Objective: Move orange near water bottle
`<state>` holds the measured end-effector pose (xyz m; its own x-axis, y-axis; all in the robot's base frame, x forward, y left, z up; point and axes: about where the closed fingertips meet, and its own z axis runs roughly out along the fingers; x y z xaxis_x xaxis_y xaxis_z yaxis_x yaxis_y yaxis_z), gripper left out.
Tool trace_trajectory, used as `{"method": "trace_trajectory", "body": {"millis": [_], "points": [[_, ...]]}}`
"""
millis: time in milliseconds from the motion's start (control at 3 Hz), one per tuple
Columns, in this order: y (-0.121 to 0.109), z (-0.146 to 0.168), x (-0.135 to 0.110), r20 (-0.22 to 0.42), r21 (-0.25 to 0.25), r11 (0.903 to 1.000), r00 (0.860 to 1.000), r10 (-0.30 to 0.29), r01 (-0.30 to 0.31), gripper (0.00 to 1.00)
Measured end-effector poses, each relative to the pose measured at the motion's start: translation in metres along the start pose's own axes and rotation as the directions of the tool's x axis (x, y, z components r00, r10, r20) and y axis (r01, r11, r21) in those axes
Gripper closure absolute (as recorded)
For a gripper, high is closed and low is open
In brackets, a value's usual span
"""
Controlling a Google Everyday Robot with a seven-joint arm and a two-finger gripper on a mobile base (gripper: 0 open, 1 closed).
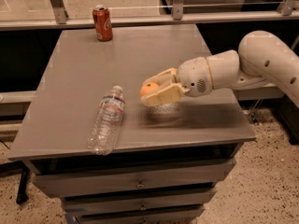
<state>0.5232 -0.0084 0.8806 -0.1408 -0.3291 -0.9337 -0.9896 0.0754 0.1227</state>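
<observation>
The orange (pixel 149 88) is a small round orange fruit held between the cream fingers (pixel 164 95) of my gripper (pixel 152 89), a little above the grey table top. The gripper is shut on it and reaches in from the right on a white arm. The water bottle (pixel 107 119) is clear crinkled plastic with a white cap and a pale label. It lies on its side at the front left of the table (pixel 74 69), cap pointing away from the front edge. The orange is a short way to the right of the bottle's cap end.
A red soda can (pixel 102 23) stands upright at the back of the table. The table has drawers (pixel 140 184) below its front edge. A metal rail with glass panels (pixel 140 8) runs behind it. Speckled floor lies to the right.
</observation>
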Motion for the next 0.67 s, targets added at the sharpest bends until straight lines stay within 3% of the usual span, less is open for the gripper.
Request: {"method": "trace_trajectory", "body": {"millis": [333, 667], "points": [[0.0097, 0.0105, 0.0063, -0.007, -0.015, 0.9998, 1.000, 0.009, -0.009, 1.00], [0.0151, 0.0177, 0.0139, -0.017, -0.020, 0.9997, 1.000, 0.010, -0.011, 0.82]]}}
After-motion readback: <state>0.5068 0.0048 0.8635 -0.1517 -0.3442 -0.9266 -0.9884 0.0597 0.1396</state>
